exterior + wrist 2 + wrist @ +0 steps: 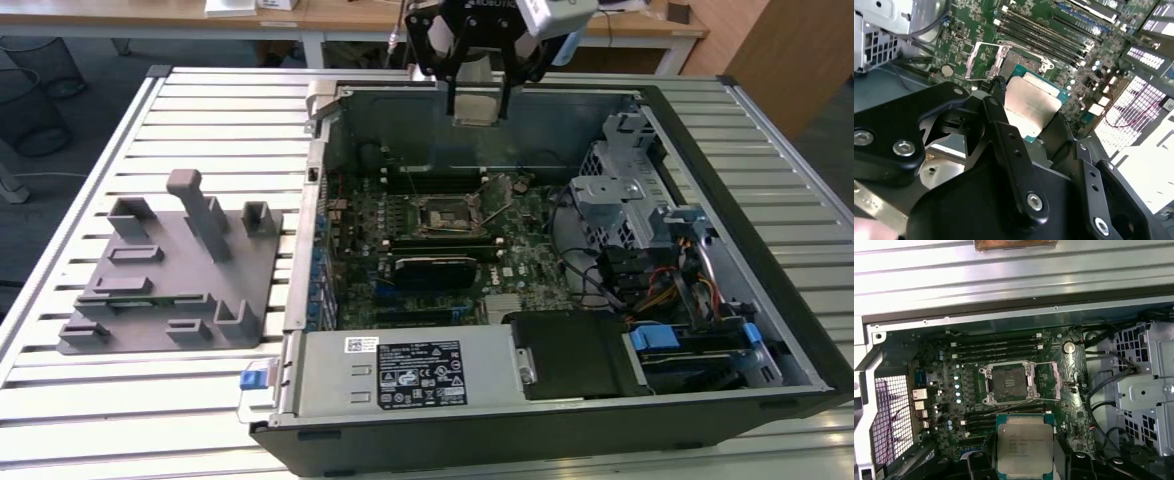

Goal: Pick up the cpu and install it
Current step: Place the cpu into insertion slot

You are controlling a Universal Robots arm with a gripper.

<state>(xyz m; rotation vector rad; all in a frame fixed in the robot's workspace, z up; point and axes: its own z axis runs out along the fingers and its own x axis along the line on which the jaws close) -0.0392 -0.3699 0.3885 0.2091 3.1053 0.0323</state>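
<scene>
My gripper [478, 100] hangs over the far edge of the open computer case [787, 330], shut on the cpu [478, 108]. The cpu is a flat square chip with a silvery top and a green rim; in both wrist views it sits between the black fingers [979, 462], silver face showing [1024, 445] [1031, 105]. Below it on the green motherboard lies the black socket [1008, 382] [445, 212], its metal frame swung open [985, 59] and nothing seated in it. The chip is well above the board, apart from the socket.
A grey moulded fixture [174, 270] stands on the slatted table at the exterior view's left. Inside the case are memory sticks [996, 347], a drive cage [627, 190], loose cables [667, 290] and a power supply [414, 375] along the near wall.
</scene>
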